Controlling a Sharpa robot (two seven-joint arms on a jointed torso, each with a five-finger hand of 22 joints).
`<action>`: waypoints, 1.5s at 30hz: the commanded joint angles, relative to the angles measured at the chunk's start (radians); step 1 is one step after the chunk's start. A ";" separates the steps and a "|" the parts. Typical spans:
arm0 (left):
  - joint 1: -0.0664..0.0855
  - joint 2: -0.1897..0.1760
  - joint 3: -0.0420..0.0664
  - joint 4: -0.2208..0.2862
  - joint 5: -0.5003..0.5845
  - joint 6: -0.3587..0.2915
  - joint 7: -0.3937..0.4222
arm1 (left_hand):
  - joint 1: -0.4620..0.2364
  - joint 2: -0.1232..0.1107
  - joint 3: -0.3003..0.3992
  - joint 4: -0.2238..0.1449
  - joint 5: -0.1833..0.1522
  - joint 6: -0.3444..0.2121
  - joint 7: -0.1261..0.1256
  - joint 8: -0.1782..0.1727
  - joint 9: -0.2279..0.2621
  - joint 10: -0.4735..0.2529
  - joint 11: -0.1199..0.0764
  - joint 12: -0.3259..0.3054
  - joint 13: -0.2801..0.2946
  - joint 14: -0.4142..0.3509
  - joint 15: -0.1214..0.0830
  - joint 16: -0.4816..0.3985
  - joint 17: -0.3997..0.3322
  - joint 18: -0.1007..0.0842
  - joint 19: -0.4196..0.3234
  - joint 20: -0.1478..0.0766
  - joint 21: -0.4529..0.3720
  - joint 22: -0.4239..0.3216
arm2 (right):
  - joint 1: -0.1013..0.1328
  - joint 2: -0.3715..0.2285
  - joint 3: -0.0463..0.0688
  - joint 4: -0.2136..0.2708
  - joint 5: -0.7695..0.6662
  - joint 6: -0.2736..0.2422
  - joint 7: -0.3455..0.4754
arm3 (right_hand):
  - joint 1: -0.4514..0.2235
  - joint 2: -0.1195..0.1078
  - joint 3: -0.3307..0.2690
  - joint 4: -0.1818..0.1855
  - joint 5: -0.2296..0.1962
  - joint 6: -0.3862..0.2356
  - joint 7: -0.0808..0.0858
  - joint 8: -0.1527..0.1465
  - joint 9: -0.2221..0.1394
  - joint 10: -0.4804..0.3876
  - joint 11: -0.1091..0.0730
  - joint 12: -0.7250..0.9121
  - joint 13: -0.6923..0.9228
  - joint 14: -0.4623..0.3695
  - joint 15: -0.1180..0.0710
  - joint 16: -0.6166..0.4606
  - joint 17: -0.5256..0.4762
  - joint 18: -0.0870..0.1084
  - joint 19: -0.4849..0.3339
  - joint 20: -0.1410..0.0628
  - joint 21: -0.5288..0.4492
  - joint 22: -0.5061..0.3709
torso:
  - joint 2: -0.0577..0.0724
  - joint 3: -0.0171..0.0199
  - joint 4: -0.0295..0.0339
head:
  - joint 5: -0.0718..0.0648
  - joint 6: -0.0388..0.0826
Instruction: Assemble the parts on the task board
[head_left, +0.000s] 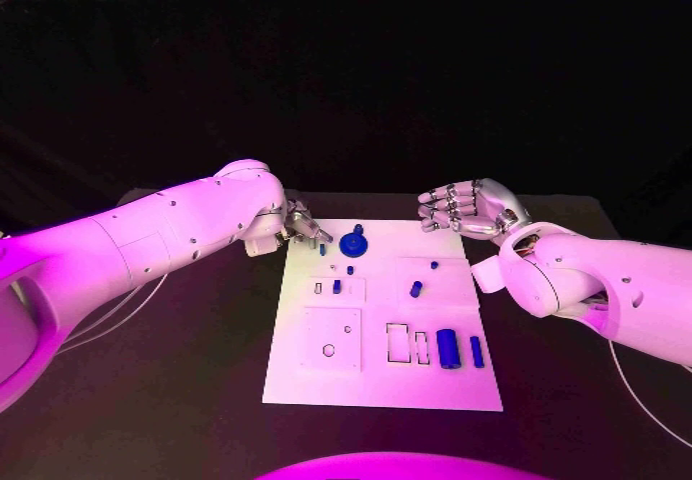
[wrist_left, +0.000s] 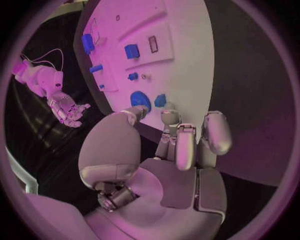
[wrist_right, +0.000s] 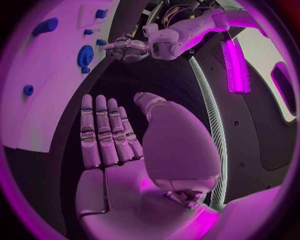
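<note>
The left hand (head_left: 299, 226), fingers loosely curled and apparently holding nothing, hovers at the task board's (head_left: 382, 385) far-left corner, the round blue part (head_left: 353, 243) just at its four o'clock; the right hand (head_left: 469, 210), open-fingered, sits farther off.

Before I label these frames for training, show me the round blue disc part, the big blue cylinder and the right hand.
round blue disc part (head_left: 353, 245): head view, its flat face.
big blue cylinder (head_left: 449, 348): head view, mid-body.
right hand (head_left: 469, 212): head view, middle of the hand.

Black table (head_left: 173, 370); white task board (head_left: 378, 385) flat at its middle.
</note>
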 joint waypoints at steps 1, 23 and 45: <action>-0.001 0.008 0.000 -0.007 -0.005 0.029 0.003 | 0.016 0.004 -0.005 -0.001 0.002 0.003 -0.002 0.005 0.002 -0.002 -0.007 0.007 0.001 0.067 -0.007 -0.001 0.154 0.004 0.003 -0.007 -0.001 0.002 | 0.000 0.001 0.000 0.002 -0.009 0.014 0.010 | -0.011 -0.002 -0.007 0.000 0.007 0.005 0.010 -0.004 -0.001 0.005 -0.002 -0.004 0.000 0.003 0.005 -0.006 -0.001 0.015 0.000 0.004 0.000 -0.002 | 0.001 0.0001 0.0003 | 0.000 -0.001; -0.006 0.028 -0.002 -0.043 0.023 0.036 0.014 | 0.096 0.042 -0.001 -0.009 0.005 0.008 -0.008 0.030 0.019 0.003 -0.013 0.013 0.007 0.068 -0.012 0.001 0.157 0.003 0.006 -0.012 0.001 0.006 | 0.000 0.004 0.000 0.002 -0.009 0.015 0.011 | -0.011 -0.002 -0.007 0.000 0.007 0.005 0.010 -0.004 -0.001 0.005 -0.002 -0.004 0.000 0.003 0.005 -0.006 -0.001 0.015 0.000 0.004 0.000 -0.002 | -0.002 0.0016 0.0007 | -0.002 -0.010; -0.008 0.036 -0.004 -0.050 0.039 0.043 0.023 | 0.115 0.040 -0.006 -0.010 0.001 0.010 -0.009 0.041 0.026 0.003 -0.015 0.013 0.006 0.068 -0.014 0.002 0.157 0.002 0.006 -0.013 0.001 0.008 | 0.000 0.008 0.000 -0.001 -0.009 0.017 0.011 | -0.012 0.001 -0.006 0.001 0.008 0.005 0.010 -0.004 -0.001 0.006 -0.002 -0.005 0.000 0.004 0.004 -0.008 -0.003 0.015 0.001 0.004 0.000 -0.006 | -0.002 0.0013 0.0006 | 0.000 -0.012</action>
